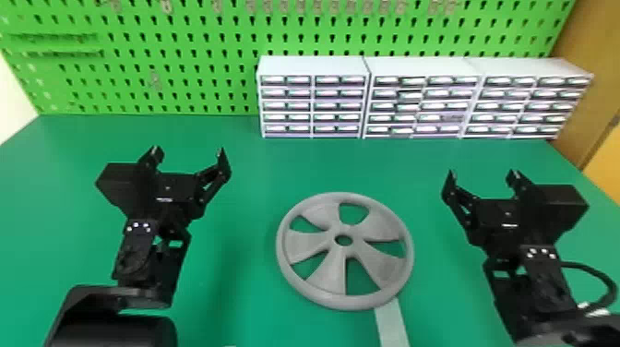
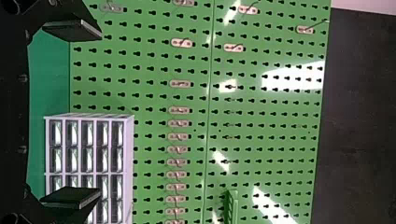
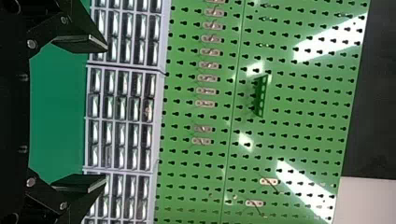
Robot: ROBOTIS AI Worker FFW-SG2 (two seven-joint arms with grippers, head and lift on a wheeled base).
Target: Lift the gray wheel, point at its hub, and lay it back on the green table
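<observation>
Head view has the gray wheel [image 1: 309,244] lying flat on the green table [image 1: 249,184], between the two arms, and you can see green right through its openings and the hub hole. A pale strip [image 1: 392,323] meets the rim and runs off the bottom edge, so no clue how long it is or how far under the wheel it goes. There's also a whitish sliver [image 1: 229,345] at that edge, too cut off to call. Left gripper [image 1: 190,154] is up over the table with its jaws spread and nothing between them, and the right gripper [image 1: 482,176] is the same deal, wide apart and empty. Both arms get chopped by the frame. Behind all that, white drawer units [image 1: 313,64] stand on the table against a green pegboard [image 1: 184,60], contents too blurry to make out, with a wooden panel [image 1: 595,92] off to the robot's right. Wrist views show hooks [image 2: 181,43] on the board, glare blotting out some holes, and a dark area past it I can't identify.
</observation>
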